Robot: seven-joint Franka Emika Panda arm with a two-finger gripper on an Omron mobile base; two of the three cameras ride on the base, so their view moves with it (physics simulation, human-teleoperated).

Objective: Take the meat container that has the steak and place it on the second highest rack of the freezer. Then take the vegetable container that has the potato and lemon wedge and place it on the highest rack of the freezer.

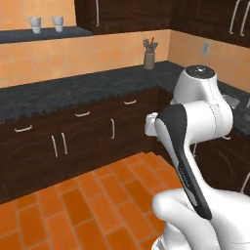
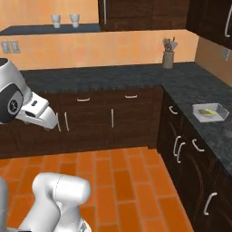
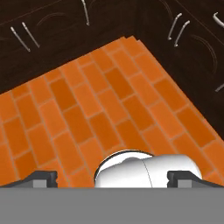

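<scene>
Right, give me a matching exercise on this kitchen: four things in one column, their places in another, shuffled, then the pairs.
Things:
1. two white cups
2. utensil holder
3. clear container
4. open pincer

Places:
A. on the dark counter along the right-hand cabinets
B. above the orange tiled floor
C. on the high shelf at the upper left
D. on the counter in the back corner

Pairs: 1-C, 2-D, 3-A, 4-B
</scene>
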